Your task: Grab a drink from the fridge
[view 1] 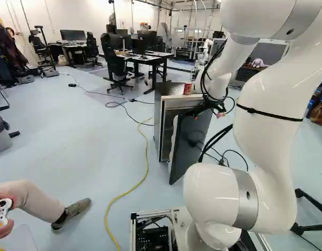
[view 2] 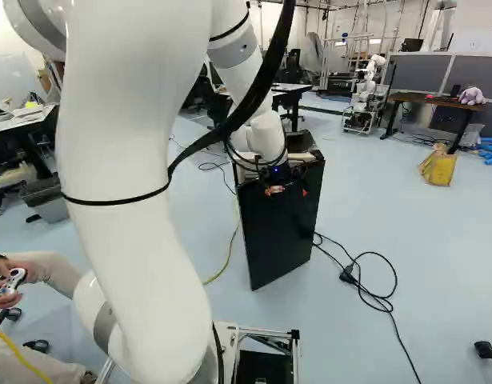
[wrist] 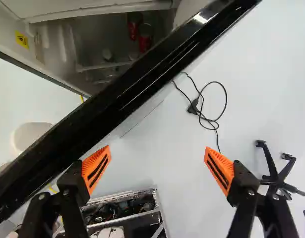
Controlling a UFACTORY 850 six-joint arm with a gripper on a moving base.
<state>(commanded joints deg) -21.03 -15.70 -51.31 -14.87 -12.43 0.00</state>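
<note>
1. The fridge (view 1: 157,117) door (view 1: 188,149) is ajar; I judge that part done.
2. My gripper (wrist: 158,166) is spread wide beside the door's edge, holding nothing.
3. Red cans (wrist: 145,37) sit inside; I've yet to reach in, grip one and bring it out.

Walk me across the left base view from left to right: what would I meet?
Waste bin → a person's shoe → yellow cable → fridge with its door open → purple plush toy. The big white arm overlaps too much to place.
</note>
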